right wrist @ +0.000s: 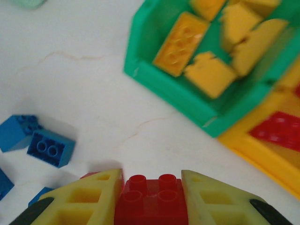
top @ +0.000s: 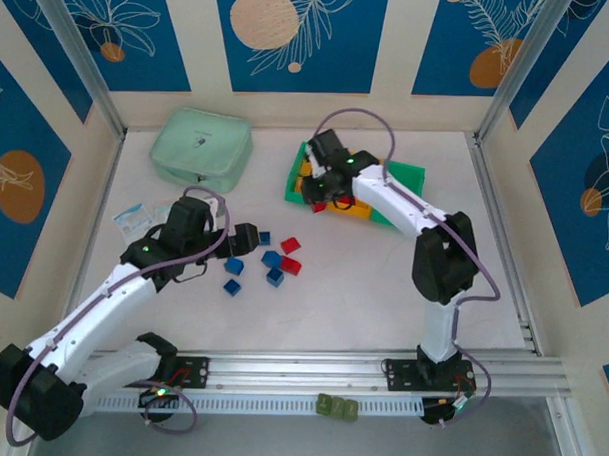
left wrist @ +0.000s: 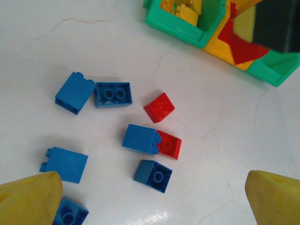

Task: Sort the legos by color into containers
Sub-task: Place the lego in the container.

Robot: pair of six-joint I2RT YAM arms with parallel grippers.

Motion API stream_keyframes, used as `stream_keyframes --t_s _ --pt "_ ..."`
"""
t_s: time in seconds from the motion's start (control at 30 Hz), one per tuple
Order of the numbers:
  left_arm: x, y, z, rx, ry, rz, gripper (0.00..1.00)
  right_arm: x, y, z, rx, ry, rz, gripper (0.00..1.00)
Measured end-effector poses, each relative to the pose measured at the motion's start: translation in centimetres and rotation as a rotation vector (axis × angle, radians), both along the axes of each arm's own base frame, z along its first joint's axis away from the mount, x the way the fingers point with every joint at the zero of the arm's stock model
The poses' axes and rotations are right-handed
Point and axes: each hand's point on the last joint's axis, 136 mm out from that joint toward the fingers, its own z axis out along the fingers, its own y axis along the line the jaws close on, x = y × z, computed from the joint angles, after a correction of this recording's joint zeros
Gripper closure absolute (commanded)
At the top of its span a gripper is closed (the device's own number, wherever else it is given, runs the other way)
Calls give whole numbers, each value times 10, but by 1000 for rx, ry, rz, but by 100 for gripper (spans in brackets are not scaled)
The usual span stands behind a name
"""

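My right fingers (right wrist: pixel 89 201) are clamped on a red studded plastic brick (right wrist: pixel 152 197), near the rim of the green plastic bin (right wrist: pixel 164 89) with yellow bricks (right wrist: pixel 180 44) inside; the orange-yellow bin (right wrist: pixel 262 154) touches it. My left fingers (left wrist: pixel 28 199) stand apart over the white tabletop (left wrist: pixel 70 42), where six blue bricks (left wrist: pixel 112 93) and two red bricks (left wrist: pixel 159 107) lie loose, with open room toward the bins. A mint-green soft case (top: pixel 200 147) lies well apart.

Red lego (right wrist: pixel 151 199) — base off-frame
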Motion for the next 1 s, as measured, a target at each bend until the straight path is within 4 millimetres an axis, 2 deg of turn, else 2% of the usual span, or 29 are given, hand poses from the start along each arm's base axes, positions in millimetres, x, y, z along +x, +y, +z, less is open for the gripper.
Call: stream_keyframes --t_s 0.1,0.2,0.33,0.43,0.6,0.7,0.87,1.0 --pt "4 -7 -2 -21 10 -12 1 18 -34 10 17 -14 -99 71" --pt "7 -14 -5 -36 19 -25 1 34 -67 9 6 -18 -186 70" --pt "12 -25 -7 -46 27 -47 1 49 -90 2 -9 -20 -252 70" --pt "17 -34 -5 -53 22 -62 1 67 -94 -10 -20 -14 -273 68" --pt "24 -44 0 -72 8 -71 1 101 -98 -36 -40 -4 -301 51" --pt "26 -45 1 -77 7 -69 1 111 -99 -42 -44 -2 -311 49" --pt "27 -46 5 -81 -3 -69 1 110 -97 -35 -37 -13 -308 44" --pt "27 -45 4 -75 -1 -67 1 87 -88 -29 -30 -9 -284 42"
